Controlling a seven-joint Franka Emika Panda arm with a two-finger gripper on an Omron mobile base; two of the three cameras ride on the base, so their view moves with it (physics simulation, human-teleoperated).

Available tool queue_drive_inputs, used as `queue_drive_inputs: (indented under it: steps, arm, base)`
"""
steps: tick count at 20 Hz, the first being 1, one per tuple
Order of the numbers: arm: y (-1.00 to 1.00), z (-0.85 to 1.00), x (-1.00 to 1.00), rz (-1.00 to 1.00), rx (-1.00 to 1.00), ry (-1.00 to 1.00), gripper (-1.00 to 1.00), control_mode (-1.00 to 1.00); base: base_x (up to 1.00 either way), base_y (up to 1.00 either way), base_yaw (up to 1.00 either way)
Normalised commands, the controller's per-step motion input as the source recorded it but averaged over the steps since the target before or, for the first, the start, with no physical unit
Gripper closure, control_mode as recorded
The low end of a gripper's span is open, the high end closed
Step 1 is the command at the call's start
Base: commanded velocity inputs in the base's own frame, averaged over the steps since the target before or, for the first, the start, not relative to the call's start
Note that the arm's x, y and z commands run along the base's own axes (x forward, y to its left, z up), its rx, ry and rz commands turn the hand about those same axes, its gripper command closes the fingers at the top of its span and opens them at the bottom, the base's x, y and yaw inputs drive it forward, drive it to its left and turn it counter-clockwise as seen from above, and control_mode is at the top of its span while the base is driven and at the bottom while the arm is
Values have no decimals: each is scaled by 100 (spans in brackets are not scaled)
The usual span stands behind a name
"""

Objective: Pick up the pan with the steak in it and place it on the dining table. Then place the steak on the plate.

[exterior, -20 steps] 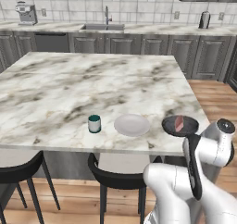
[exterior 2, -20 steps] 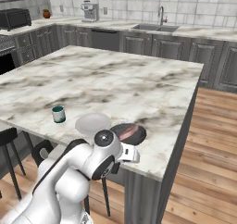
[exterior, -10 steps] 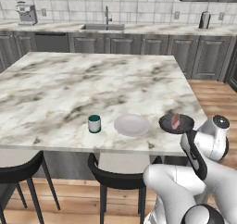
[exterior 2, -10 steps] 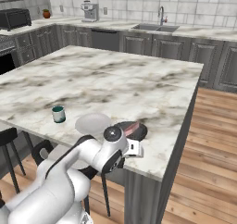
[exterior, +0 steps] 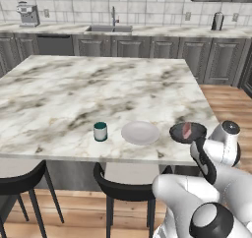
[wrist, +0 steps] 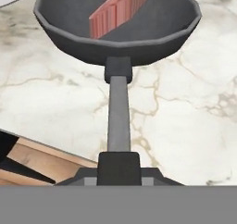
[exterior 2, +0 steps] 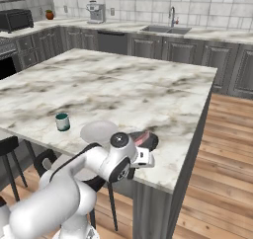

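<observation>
We have the pan [wrist: 118, 26] by the end of its long handle, our gripper [wrist: 118, 168] pinched tight on it at the bottom centre of the hand view, and the handle runs straight up the frame to the bowl at the top. The steak [wrist: 119, 11] lies inside the bowl, propped at a slant across the floor of the pan. In the left base view the pan [exterior: 187, 132] sits at centre right over the near right corner of the dining table [exterior: 98, 94], just beside the white plate [exterior: 140, 133], with the teal cup [exterior: 100, 131] further left.

Our judgement is that the step in hand is setting the pan down. To do it well we should keep the handle level so the steak does not slide, lower until the base rests flat on the marble, inside the edge and not overlapping the plate, and only then let go.
</observation>
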Motion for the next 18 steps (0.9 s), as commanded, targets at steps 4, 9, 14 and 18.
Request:
queue_drive_inputs:
  steps: [4, 9, 14, 18]
  arm:
    - [1, -34, 1, 0, -10, 0, 100, -100]
    - [3, -28, 27, 0, -5, 0, 100, -100]
    - [1, -11, 14, 0, -3, 0, -100, -100]
    - [0, 2, 0, 0, 0, 0, -100, -100]
  base:
    - [0, 0, 0]
    - [0, 0, 0]
    - [0, 0, 0]
    - [0, 0, 0]
